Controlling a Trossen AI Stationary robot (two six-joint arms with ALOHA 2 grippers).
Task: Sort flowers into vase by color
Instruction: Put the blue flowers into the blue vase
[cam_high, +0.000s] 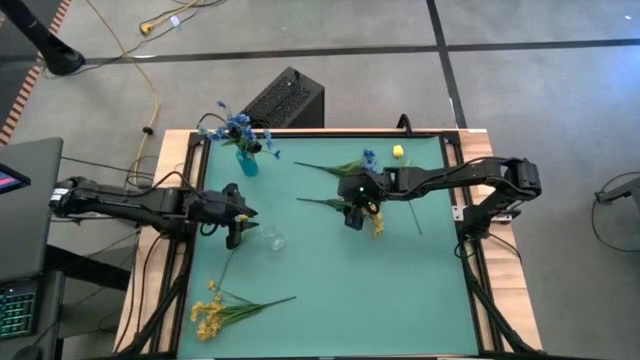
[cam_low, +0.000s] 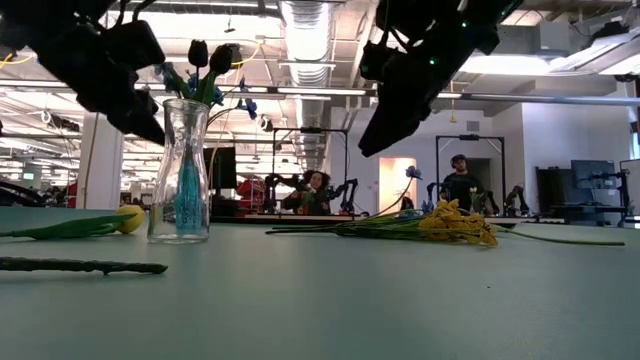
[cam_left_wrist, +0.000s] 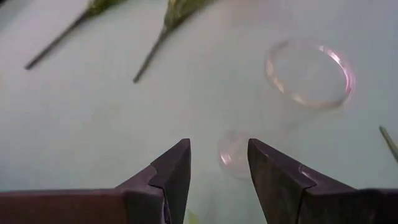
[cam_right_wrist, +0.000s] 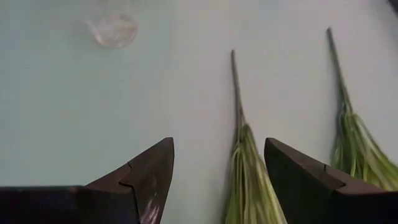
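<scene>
A turquoise vase (cam_high: 245, 158) holding blue flowers (cam_high: 237, 127) stands at the table's far left; it also shows in the low view (cam_low: 185, 180). An empty clear vase (cam_high: 272, 239) stands left of the middle. My left gripper (cam_high: 243, 214) is open just left of it, and in the left wrist view (cam_left_wrist: 219, 165) the vase (cam_left_wrist: 308, 74) is ahead of the fingers. My right gripper (cam_high: 355, 217) is open above loose stems in the middle: green stalks (cam_right_wrist: 239, 137), a yellow spray (cam_high: 377, 222), a blue stem (cam_high: 367, 159) and a yellow bud (cam_high: 398, 152). Another yellow spray (cam_high: 212, 310) lies near left.
A black box (cam_high: 285, 100) stands beyond the table's far edge. Dark frame rails (cam_high: 190, 250) run along the left and right sides. Open green tabletop (cam_high: 380, 300) lies on the near right. People show in the room behind (cam_low: 460, 185).
</scene>
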